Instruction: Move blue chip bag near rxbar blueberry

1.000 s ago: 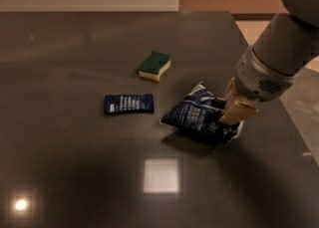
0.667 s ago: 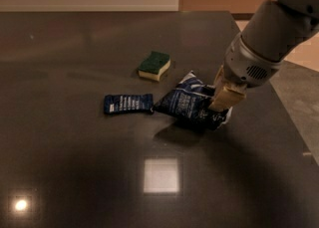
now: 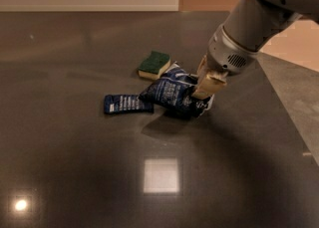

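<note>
Movement over the last second has been leftward and toward the back. My pincer (image 3: 203, 88) has carried the blue chip bag (image 3: 172, 92) across the table (image 3: 75, 172) from a spot well to the right of the rxbar blueberry (image 3: 127, 104). The bag's left tip now meets, or perhaps just overlaps, the bar's right end. I cannot tell from this angle whether the two actually touch. The bar itself looks unmoved, as does the green-and-yellow sponge (image 3: 154, 64), which sits just behind the bag.

The pincer is at the bag's right end, its tan fingers opening to release the crumpled foil there, with the arm reaching in from the upper right. The bag hangs tilted, its right side raised. A dark shadow beneath it suggests that most of it is off the table, while the left end is low or dragging.

For the task, I judge the transport essentially done, since the bag is already beside the bar. What remains, as I read it, is to finish letting go of the bag and pull the arm away. My one concern is pushing further left: any more travel could nudge the bar or ride the bag up over it.
</note>
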Tool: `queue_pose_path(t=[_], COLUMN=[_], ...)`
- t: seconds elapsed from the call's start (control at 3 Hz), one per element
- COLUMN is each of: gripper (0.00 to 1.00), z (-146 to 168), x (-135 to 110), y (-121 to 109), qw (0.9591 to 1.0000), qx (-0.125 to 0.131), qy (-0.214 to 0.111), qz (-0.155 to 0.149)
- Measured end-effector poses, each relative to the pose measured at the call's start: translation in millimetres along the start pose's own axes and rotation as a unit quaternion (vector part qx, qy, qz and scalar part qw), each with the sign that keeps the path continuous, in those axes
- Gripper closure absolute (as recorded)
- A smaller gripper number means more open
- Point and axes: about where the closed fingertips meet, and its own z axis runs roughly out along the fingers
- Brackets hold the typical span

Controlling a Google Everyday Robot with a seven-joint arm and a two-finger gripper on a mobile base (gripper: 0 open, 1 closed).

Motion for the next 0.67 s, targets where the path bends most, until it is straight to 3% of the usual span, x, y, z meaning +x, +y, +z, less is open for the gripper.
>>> queue_pose_path(t=[0.67], gripper=[0.12], z=[4.7], x=[-10.3], y=[-3.7], qw=[0.9998], qx=[-0.007], qy=[-0.017], qz=[-0.012])
